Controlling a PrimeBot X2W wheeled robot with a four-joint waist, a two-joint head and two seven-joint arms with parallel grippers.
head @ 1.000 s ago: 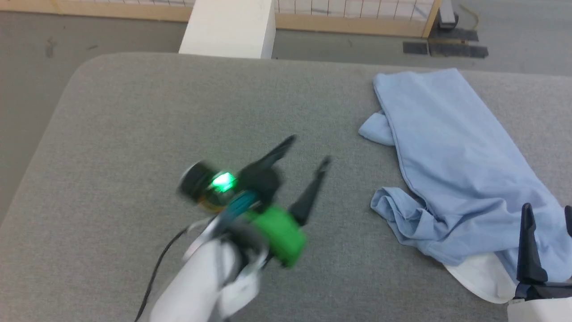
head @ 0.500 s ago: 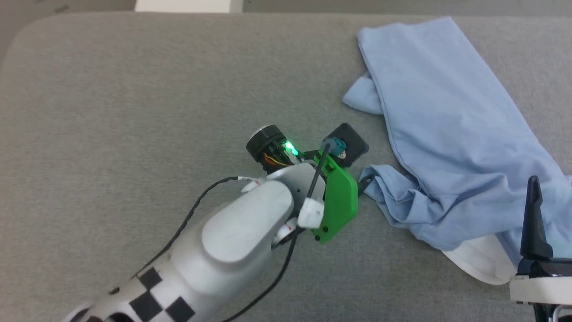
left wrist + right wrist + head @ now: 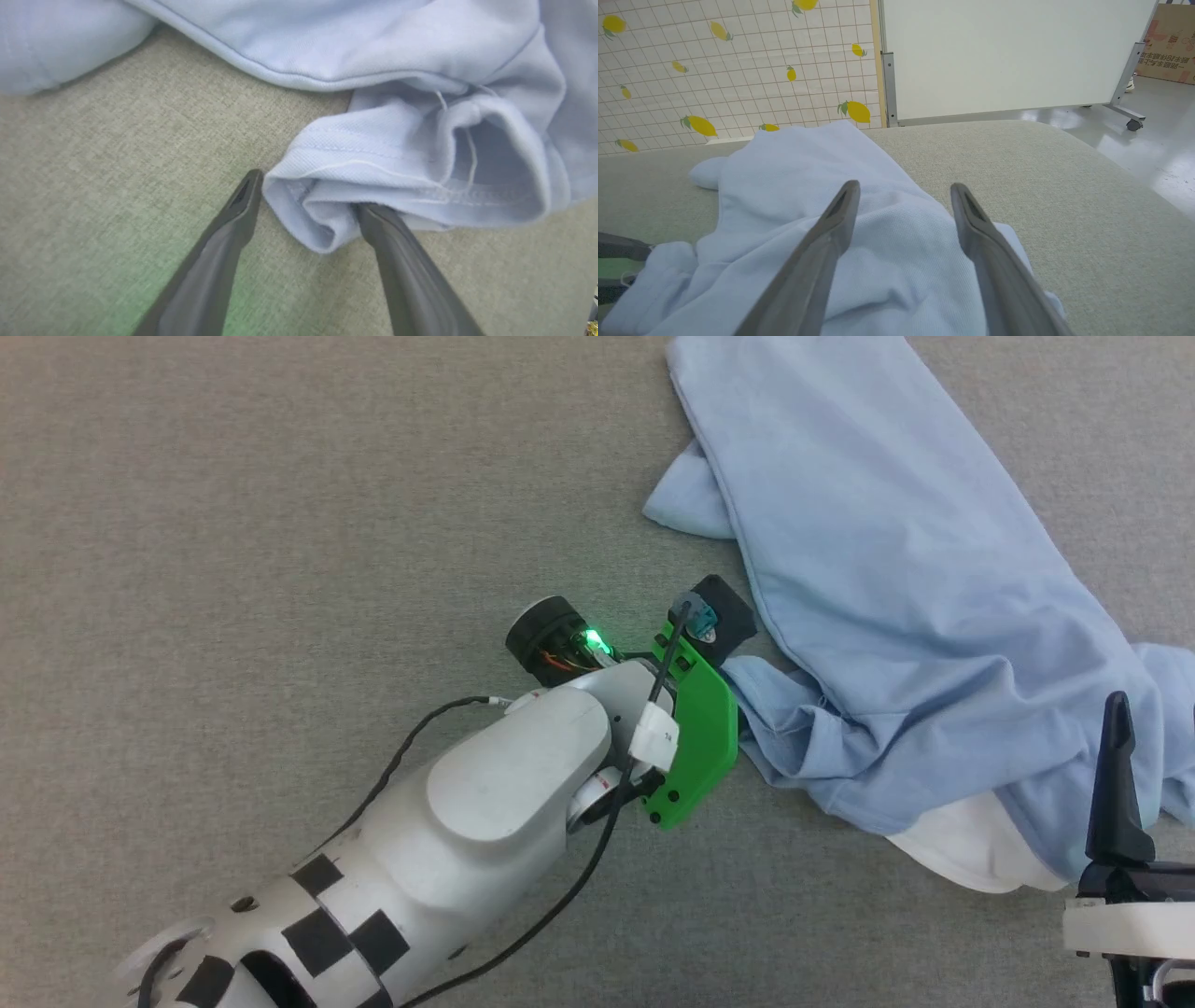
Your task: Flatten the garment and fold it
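Your light blue, soft short-sleeved shirt (image 3: 896,579) lies bunched on the grey fabric-covered tabletop (image 3: 233,523), with its white inside showing at the near edge. Your left gripper (image 3: 310,196) sits low at a rolled, stitched edge. Its 2 dark fingers are apart, 1 on either side of the fold, and nothing is clamped yet. The right gripper (image 3: 906,186) hovers over the shirt with its fingers spread and empty. You seem to be at a grasp for flattening. Next, close the left fingers on the cloth alone, then draw it outward.
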